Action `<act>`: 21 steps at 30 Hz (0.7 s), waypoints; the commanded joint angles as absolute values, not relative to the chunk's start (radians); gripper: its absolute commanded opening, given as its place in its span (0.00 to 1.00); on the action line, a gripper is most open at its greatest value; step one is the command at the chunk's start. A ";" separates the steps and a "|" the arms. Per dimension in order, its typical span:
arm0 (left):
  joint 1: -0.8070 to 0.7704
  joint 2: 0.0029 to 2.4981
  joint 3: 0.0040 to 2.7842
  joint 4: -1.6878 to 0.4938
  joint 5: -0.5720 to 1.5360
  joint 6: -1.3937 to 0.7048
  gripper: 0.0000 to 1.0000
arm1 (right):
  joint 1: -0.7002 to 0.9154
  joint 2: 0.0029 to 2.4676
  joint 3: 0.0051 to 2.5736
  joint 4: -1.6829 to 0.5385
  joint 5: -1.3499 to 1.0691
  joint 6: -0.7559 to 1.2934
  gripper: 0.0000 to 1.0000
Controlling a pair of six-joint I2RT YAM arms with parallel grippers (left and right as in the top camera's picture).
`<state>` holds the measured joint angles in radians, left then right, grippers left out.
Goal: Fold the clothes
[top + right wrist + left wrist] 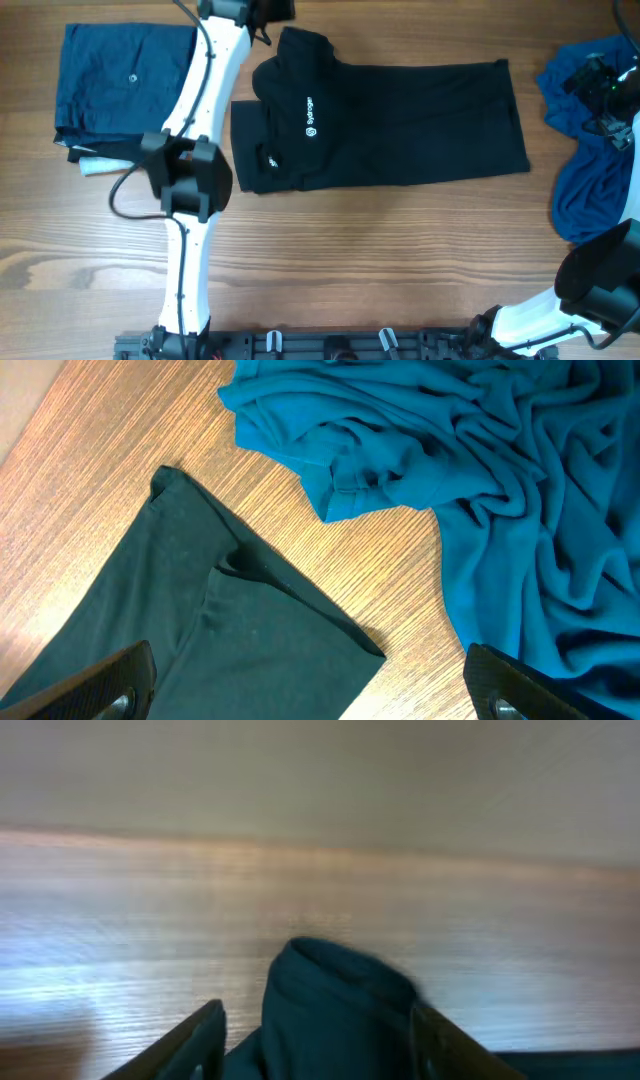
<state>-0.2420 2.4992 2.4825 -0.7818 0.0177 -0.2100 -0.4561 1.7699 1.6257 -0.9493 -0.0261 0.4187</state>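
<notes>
The black shirt point(400, 120) lies part-folded mid-tabletop point(350, 260). The left hand point(315, 1040) sits at its collar end, jaws apart well above the cloth with nothing between them. That view is blurred, but the cloth is free of both fingers. If it snags as the hand comes down, the fold could drag open. The right hand point(310, 690) hangs wide and empty where the shirt's corner nears the crumpled blue garment point(520, 490). A careless pinch there might catch both fabrics.
</notes>
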 commanded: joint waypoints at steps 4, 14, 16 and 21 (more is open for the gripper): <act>-0.247 2.681 2.471 -0.796 0.051 0.033 0.65 | -0.458 1.776 1.630 -0.950 -0.035 0.426 1.00; -0.233 2.748 2.471 -0.730 0.048 0.071 0.63 | -0.458 1.776 1.630 -0.950 -0.035 0.426 1.00; -0.232 2.748 2.471 -0.723 0.048 0.071 0.60 | -0.458 1.776 1.630 -0.950 -0.035 0.426 1.00; -0.233 2.764 2.471 -0.751 0.040 0.067 0.35 | -0.458 1.776 1.630 -0.950 -0.035 0.426 1.00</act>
<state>-0.2401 2.7247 2.4714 -0.7361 0.0330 0.0608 -0.4561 1.7699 1.6257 -0.9497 -0.0257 0.4187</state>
